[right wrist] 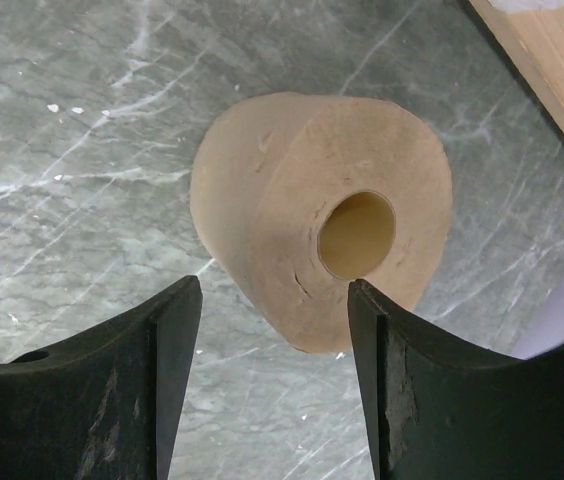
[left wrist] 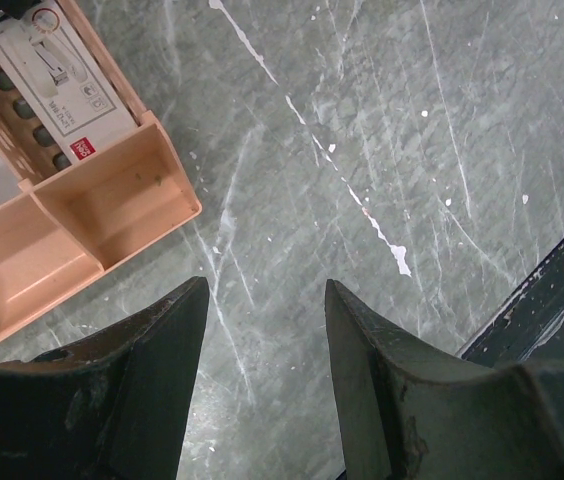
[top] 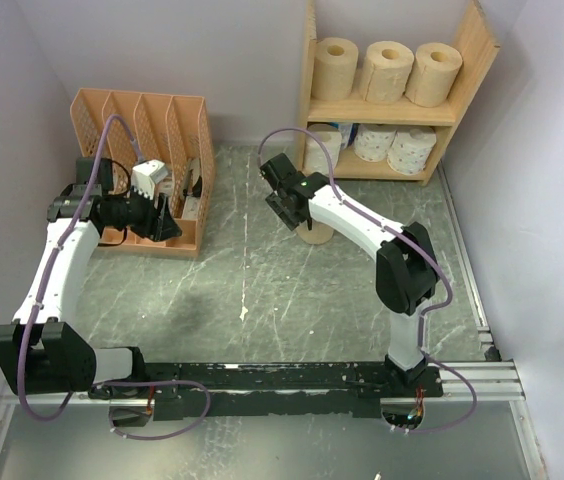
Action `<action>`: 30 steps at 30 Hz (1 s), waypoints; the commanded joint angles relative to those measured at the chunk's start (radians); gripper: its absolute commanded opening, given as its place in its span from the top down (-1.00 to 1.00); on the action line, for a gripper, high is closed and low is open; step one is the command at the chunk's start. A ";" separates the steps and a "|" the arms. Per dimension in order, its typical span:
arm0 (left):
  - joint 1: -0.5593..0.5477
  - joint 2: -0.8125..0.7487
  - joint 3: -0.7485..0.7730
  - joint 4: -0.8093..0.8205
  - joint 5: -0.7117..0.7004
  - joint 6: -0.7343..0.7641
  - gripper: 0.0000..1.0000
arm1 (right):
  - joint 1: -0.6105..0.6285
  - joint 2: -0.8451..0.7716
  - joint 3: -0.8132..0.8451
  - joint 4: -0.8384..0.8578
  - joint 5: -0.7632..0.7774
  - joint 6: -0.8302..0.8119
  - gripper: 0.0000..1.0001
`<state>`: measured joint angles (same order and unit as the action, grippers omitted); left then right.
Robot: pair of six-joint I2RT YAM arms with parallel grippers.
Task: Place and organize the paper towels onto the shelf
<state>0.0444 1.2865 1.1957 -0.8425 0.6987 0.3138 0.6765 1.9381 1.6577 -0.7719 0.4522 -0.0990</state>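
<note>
The wooden shelf (top: 457,112) stands at the back right. Three tan paper towel rolls (top: 387,70) stand on its top tier. Three white rolls (top: 375,141) sit on the bottom tier, and the left one (top: 326,146) has something blue beside it. A fourth tan roll (top: 314,235) stands on end on the table in front of the shelf. My right gripper (top: 296,220) hovers just above it, open and empty, its jaws either side of the near edge of the roll (right wrist: 282,200) in the right wrist view (right wrist: 274,300). My left gripper (top: 169,222) is open and empty over bare table (left wrist: 265,300).
An orange-pink file organizer (top: 142,115) stands at the back left, holding a white box (top: 149,178); its base (left wrist: 102,215) lies just beyond my left fingers. The shelf's wooden edge (right wrist: 552,60) is close to the tan roll. A dark rail (top: 292,378) runs along the near edge.
</note>
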 commanded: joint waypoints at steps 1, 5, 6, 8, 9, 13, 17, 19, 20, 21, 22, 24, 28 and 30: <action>0.008 -0.024 -0.014 0.021 0.017 0.003 -0.23 | 0.002 0.018 -0.001 0.038 -0.043 -0.026 -0.21; 0.008 -0.018 -0.022 0.028 0.009 0.004 -0.22 | -0.009 0.024 -0.004 0.053 -0.045 -0.033 -0.21; 0.008 -0.017 -0.023 0.030 0.009 0.004 -0.22 | -0.012 0.025 -0.007 0.056 -0.044 -0.033 -0.21; 0.008 -0.013 -0.024 0.032 0.008 0.004 -0.23 | -0.016 0.033 -0.012 0.064 -0.034 -0.031 -0.21; 0.008 -0.013 -0.025 0.034 0.008 0.003 -0.22 | -0.017 0.039 -0.014 0.066 -0.029 -0.030 -0.20; 0.008 -0.006 -0.026 0.039 0.012 0.000 -0.22 | -0.018 0.058 -0.021 0.075 -0.010 -0.028 -0.18; 0.008 -0.001 -0.025 0.037 0.012 0.001 -0.22 | -0.023 0.066 -0.041 0.090 0.009 -0.028 -0.07; 0.008 -0.003 -0.029 0.041 0.009 -0.001 -0.22 | -0.023 0.070 -0.046 0.094 0.027 -0.033 -0.03; 0.008 -0.004 -0.032 0.044 0.006 -0.002 -0.21 | -0.023 0.074 -0.044 0.093 0.036 -0.034 0.01; 0.008 -0.004 -0.036 0.048 0.004 -0.004 -0.21 | -0.022 0.075 -0.043 0.091 0.042 -0.036 0.04; 0.008 -0.004 -0.039 0.051 0.001 -0.004 -0.21 | -0.023 0.076 -0.038 0.089 0.047 -0.036 0.08; 0.008 -0.003 -0.040 0.050 0.000 -0.004 -0.21 | -0.023 0.076 -0.038 0.091 0.049 -0.036 0.26; 0.008 -0.005 -0.045 0.053 -0.004 -0.005 -0.21 | -0.023 0.076 -0.056 0.096 0.043 -0.039 0.73; 0.008 -0.008 -0.047 0.055 -0.006 -0.008 -0.21 | -0.022 0.073 -0.063 0.089 0.043 -0.040 1.00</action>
<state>0.0444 1.2865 1.1580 -0.8139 0.6952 0.3130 0.6613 1.9923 1.6249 -0.6731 0.4938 -0.1402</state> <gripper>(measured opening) 0.607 0.130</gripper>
